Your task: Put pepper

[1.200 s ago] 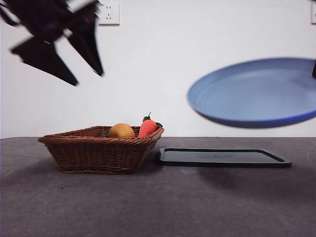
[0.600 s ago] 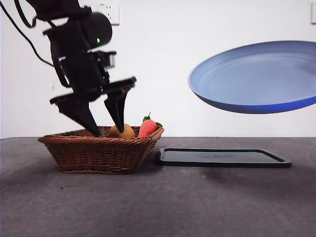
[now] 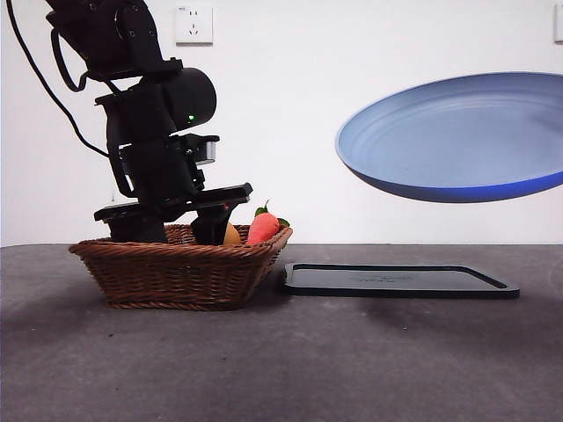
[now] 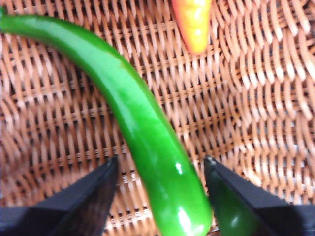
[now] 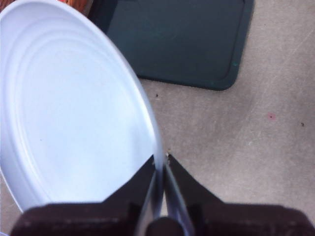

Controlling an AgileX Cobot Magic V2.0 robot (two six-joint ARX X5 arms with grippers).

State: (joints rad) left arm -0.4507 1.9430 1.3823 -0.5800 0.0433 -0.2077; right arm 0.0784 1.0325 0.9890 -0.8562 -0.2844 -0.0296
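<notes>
The pepper (image 4: pixel 142 128), long, glossy and green, lies on the woven floor of the wicker basket (image 3: pixel 176 268). My left gripper (image 4: pixel 160 172) is open, down inside the basket (image 4: pixel 256 98), with one jaw on each side of the pepper. In the front view the left gripper (image 3: pixel 171 230) reaches into the basket and the pepper is hidden by the wall. My right gripper (image 5: pixel 160 164) is shut on the rim of a blue plate (image 5: pixel 74 113) and holds it tilted in the air at the right (image 3: pixel 457 141).
A red-orange pointed item with green leaves (image 3: pixel 262 226) and a round yellow-orange item (image 3: pixel 231 235) sit in the basket; the pointed tip also shows in the left wrist view (image 4: pixel 193 22). A dark flat tray (image 3: pixel 396 280) lies right of the basket, below the plate (image 5: pixel 182 44).
My left arm came down from the upper left into the basket, its open jaws now straddling the pepper. The plate rose slightly a second ago and has since held still.
</notes>
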